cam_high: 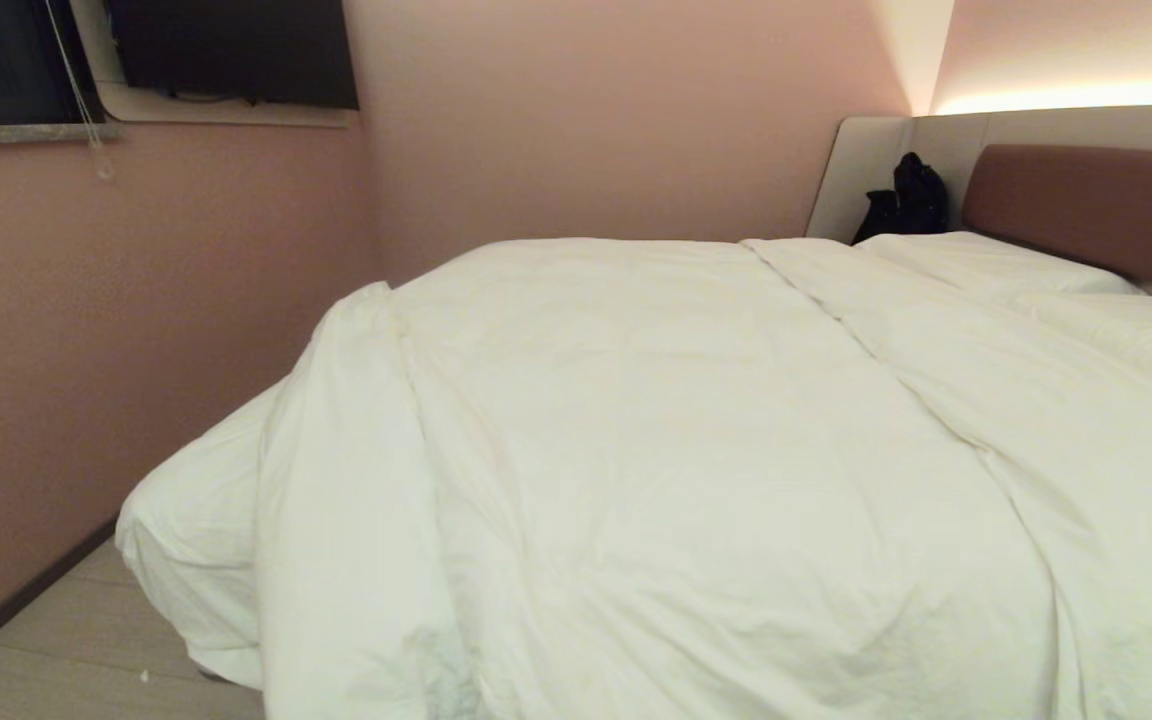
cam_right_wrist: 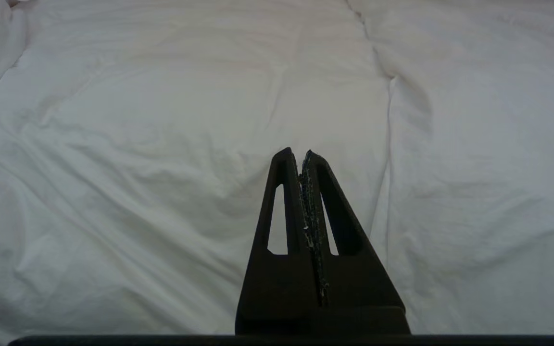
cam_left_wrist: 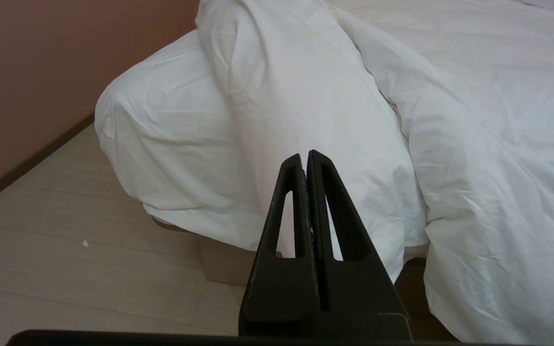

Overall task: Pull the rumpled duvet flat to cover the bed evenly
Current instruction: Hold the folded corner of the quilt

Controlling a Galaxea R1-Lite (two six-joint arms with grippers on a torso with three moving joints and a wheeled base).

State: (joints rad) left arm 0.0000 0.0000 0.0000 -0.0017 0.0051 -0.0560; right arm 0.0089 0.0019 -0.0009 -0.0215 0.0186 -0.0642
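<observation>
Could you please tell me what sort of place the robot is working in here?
Probably a hotel-style bedroom: a bed under a white duvet, a padded headboard with a lit strip above, and pink walls.

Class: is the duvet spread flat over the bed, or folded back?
Folded back: the duvet is doubled over along its left edge, leaving the bed's sheeted corner uncovered.

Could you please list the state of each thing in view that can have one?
Duvet: spread over the bed, wrinkled, bunched at the left edge.
Sheet: bare at the left corner.
Pillow: flat, by the headboard.
Left pincer: shut, empty, near the bed corner.
Right pincer: shut, empty, above the duvet.
</observation>
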